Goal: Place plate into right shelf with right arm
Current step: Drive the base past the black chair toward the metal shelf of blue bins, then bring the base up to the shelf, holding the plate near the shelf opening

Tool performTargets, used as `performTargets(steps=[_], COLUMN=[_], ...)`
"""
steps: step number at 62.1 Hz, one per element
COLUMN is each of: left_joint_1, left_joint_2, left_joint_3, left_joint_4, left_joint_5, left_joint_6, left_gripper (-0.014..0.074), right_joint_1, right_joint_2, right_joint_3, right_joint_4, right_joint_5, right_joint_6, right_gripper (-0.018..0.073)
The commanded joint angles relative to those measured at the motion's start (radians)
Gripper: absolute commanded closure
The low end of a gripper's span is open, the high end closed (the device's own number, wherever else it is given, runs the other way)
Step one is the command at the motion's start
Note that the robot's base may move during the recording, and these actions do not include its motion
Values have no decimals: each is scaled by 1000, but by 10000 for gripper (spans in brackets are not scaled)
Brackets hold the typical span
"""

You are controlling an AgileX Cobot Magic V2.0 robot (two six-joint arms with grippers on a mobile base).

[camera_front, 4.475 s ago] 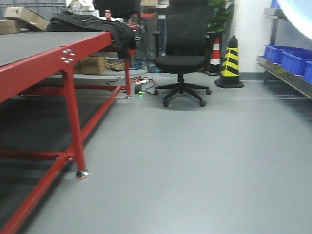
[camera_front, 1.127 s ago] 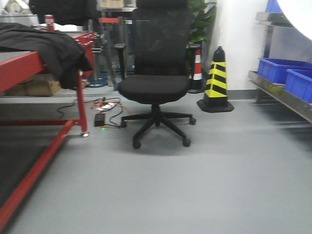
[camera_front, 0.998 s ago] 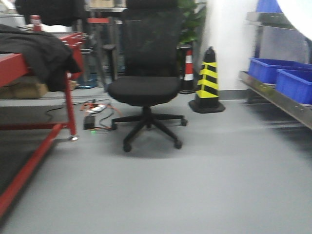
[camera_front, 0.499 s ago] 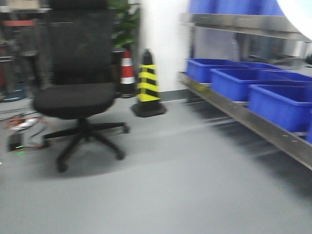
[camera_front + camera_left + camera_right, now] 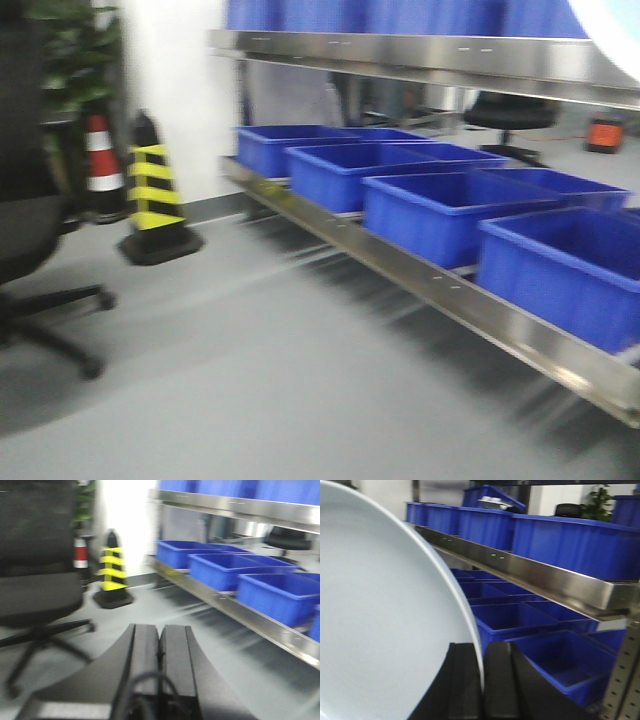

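The right tool (image 5: 481, 652) is pinching the plate (image 5: 380, 615), which is filling the frame's left. The right shelf (image 5: 545, 577) is sitting nearby; placing is not done. The left tool (image 5: 159, 635) is sitting closed, empty.

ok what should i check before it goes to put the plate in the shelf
1. Plate gripped: ok, its rim sits between the fingers of the right gripper.
2. Left gripper free: ok, shut with nothing in it.
3. Shelf in front: ok, its steel rail runs along the right side.
4. Room for the plate: ok, the lower blue bins look empty.
5. Floor path: ok, the chair and the cone stand off to the left.
6. Base at rest: not yet, the views are blurred.
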Motion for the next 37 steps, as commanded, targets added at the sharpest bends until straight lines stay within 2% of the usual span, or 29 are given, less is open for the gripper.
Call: performTargets(steps=[1, 37], left_joint_1=[-2, -2], left_joint_2=[-10, -10], left_joint_3=[10, 10], left_joint_4=[-8, -8], left_joint_5=[-90, -90], left_joint_6=[-7, -7], left_gripper=[724, 724], right_joint_1=[-7, -7], right_joint_2=[7, 7], right_joint_3=[-30, -30], right_joint_4=[8, 8], right_joint_5=[-101, -101], right_joint_6=[-7, -7], right_gripper=[505, 505])
